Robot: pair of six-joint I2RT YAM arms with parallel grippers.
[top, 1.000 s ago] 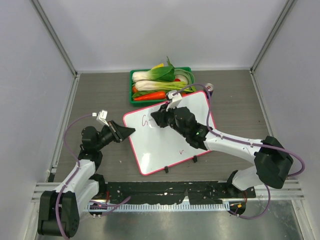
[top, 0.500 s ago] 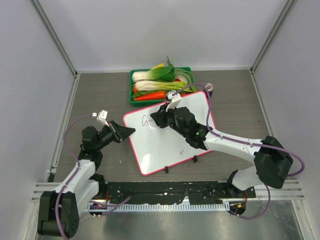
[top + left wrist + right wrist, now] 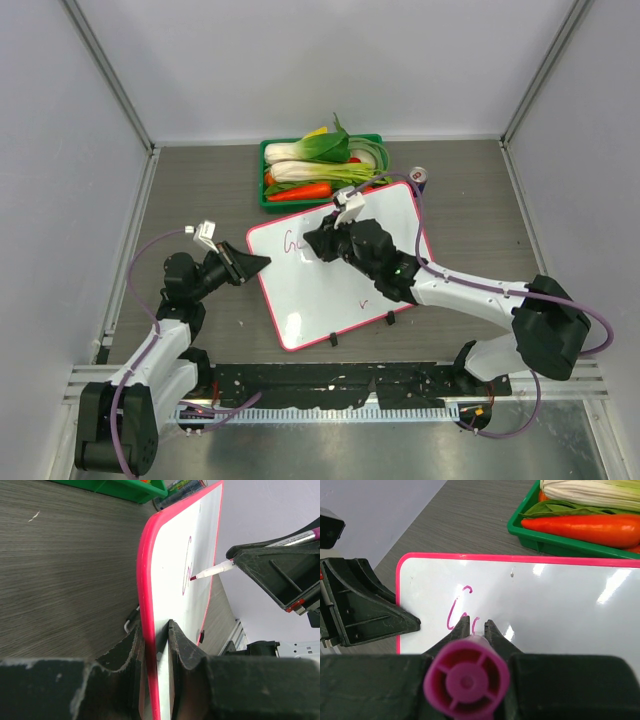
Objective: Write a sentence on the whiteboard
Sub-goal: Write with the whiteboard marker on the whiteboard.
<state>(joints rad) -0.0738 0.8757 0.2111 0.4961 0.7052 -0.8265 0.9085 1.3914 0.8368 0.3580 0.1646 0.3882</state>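
The whiteboard (image 3: 325, 295), white with a pink frame, lies tilted on the table. My left gripper (image 3: 258, 263) is shut on its left edge, with the pink rim between the fingers (image 3: 181, 647). My right gripper (image 3: 314, 241) is over the board's upper left, shut on a magenta marker (image 3: 466, 680). The marker's tip (image 3: 194, 578) touches the board. Of the sentence, a magenta "G" (image 3: 454, 611) and a short stroke beside it show. A lone purple tick (image 3: 364, 300) sits lower on the board.
A green tray (image 3: 265, 172) of vegetables stands just behind the board, with an orange carrot (image 3: 585, 525) near the rim. A small can (image 3: 419, 177) stands at the board's far right corner. Two black clips (image 3: 333, 340) sit on its near edge.
My right gripper has shifted slightly right and down with the marker, and a short stroke has appeared after the "G". The left gripper has not moved.
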